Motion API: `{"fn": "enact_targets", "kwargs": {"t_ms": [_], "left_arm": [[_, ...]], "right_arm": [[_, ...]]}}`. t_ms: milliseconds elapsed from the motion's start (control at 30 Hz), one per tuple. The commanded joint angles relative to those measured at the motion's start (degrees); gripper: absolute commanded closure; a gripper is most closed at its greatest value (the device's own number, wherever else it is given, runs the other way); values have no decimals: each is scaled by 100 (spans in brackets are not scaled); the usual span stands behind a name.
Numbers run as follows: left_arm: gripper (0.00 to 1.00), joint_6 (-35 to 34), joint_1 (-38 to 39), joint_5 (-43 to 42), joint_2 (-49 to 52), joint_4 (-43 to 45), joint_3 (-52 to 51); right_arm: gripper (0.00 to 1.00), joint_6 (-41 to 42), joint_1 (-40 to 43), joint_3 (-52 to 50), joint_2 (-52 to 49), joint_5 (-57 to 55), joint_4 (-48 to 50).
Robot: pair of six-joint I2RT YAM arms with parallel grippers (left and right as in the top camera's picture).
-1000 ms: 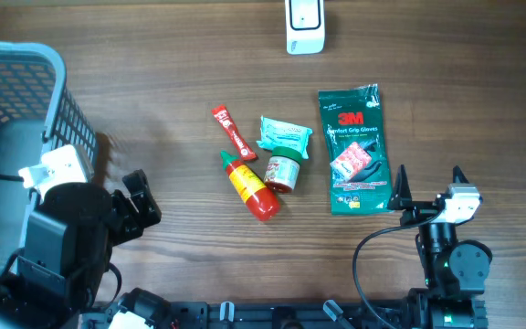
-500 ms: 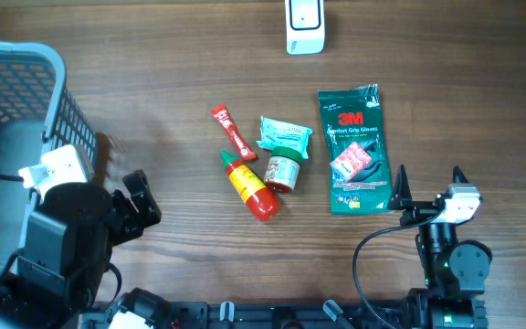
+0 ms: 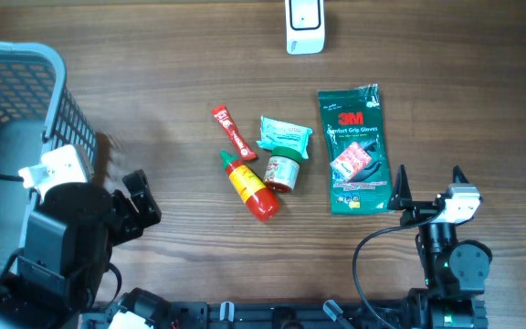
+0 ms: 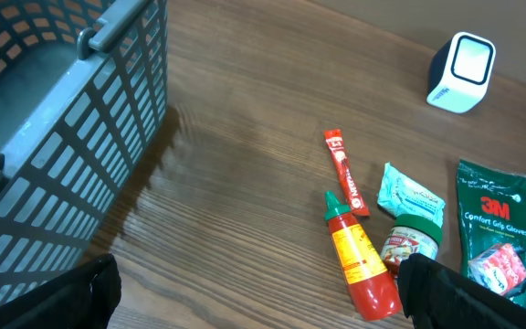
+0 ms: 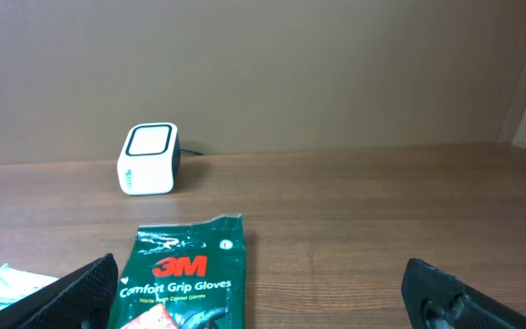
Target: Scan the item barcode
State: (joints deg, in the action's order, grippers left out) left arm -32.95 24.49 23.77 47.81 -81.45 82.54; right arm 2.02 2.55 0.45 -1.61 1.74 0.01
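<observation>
While nothing is moving since a second ago, the left end effector (image 3: 141, 203) and right end effector (image 3: 428, 181) are waiting wide open and empty, leaving the green plastic glove packet (image 3: 352, 151) lying unscanned on the brown wooden counter (image 3: 172, 82), well apart from the white boxy scanner (image 3: 304, 26).

Wooden table (image 3: 153, 73) — scanner (image 3: 304, 26), glove pack (image 3: 354, 151), sauce bottle (image 3: 249, 187), jar (image 3: 282, 169), sachet (image 3: 233, 133), packet (image 3: 286, 134), basket (image 3: 26, 50).

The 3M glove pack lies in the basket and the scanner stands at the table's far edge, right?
No. The overhead view shows the 3M glove pack on the table, outside the basket; the scanner does stand at the far edge.
</observation>
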Motion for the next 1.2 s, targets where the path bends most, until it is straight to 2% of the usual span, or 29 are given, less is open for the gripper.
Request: {"fn": "enact_targets", "kwargs": {"t_ms": [0,833,900,967,1100,1167], "left_arm": [[0,-74,37,96,13,-7,-4],[0,-74,37,96,13,-7,-4],[0,-74,37,96,13,-7,-4],[0,-74,37,96,13,-7,-4],[0,-74,37,96,13,-7,-4],[0,-74,37,96,13,-7,-4]], "right_arm": [[0,-50,-24,-15,-11,94,11],[0,-52,-24,-15,-11,94,11],[0,-367,-24,-15,-11,-131,341],[0,-343,-24,-15,-11,116,525],[0,229,-24,-15,-13,1143,74],[0,1351,-22,-13,-140,1364,251]]}}
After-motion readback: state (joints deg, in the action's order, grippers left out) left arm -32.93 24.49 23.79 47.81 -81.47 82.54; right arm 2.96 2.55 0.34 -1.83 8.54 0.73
